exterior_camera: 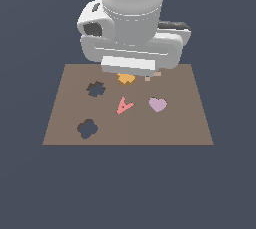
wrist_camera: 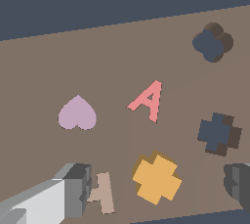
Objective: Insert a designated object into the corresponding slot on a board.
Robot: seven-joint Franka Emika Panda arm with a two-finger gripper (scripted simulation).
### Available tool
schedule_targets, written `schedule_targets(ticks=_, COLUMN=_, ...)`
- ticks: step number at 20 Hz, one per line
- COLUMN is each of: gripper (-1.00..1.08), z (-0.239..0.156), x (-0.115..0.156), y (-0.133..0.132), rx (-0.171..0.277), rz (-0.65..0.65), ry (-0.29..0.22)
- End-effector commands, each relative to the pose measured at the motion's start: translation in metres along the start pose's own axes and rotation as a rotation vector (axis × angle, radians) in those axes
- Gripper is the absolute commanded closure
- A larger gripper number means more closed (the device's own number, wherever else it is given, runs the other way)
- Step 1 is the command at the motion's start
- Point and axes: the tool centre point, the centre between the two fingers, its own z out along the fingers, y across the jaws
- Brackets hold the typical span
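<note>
The step in hand looks like the approach to the pick. The robot's claw [wrist_camera: 156,189] hangs over the far part of the flat brown rectangular board [exterior_camera: 185,123], spread wide and gripping nothing. In the wrist view its grey fingers [wrist_camera: 73,189] stand on either side of the small flat orange piece with a jagged cross-like outline [wrist_camera: 156,178], with clear board between the right finger and the piece. The orange piece lies flat on the board, half hidden under the arm in the exterior view [exterior_camera: 126,78].

The dark jagged cutout [exterior_camera: 96,89] that matches it sits close by, toward the exterior view's left; the smooth clover-lobed cutout [exterior_camera: 87,128] is nearer the camera. A red "A" piece [exterior_camera: 123,106], a lilac heart [exterior_camera: 157,104] and a small tan piece [wrist_camera: 101,193] also lie on the board.

The next move probably calls for a descent while turning the claw, then closing on the orange piece without nudging the tan one beside a finger.
</note>
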Motion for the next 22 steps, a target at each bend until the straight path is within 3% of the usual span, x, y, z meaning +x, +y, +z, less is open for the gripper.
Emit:
schedule_targets(ticks=1, gripper=-0.92, z=0.011, x=-0.007, y=0.005, rx=-0.002, rz=0.059, ry=-0.001)
schedule_targets(ticks=12, gripper=-0.92, z=0.065, x=-0.045, y=0.021, rx=-0.012, rz=0.358, ry=-0.007)
schedule_targets(ticks=22, gripper=-0.92, z=0.089, x=-0.062, y=0.024, rx=-0.015, rz=0.483, ry=-0.010)
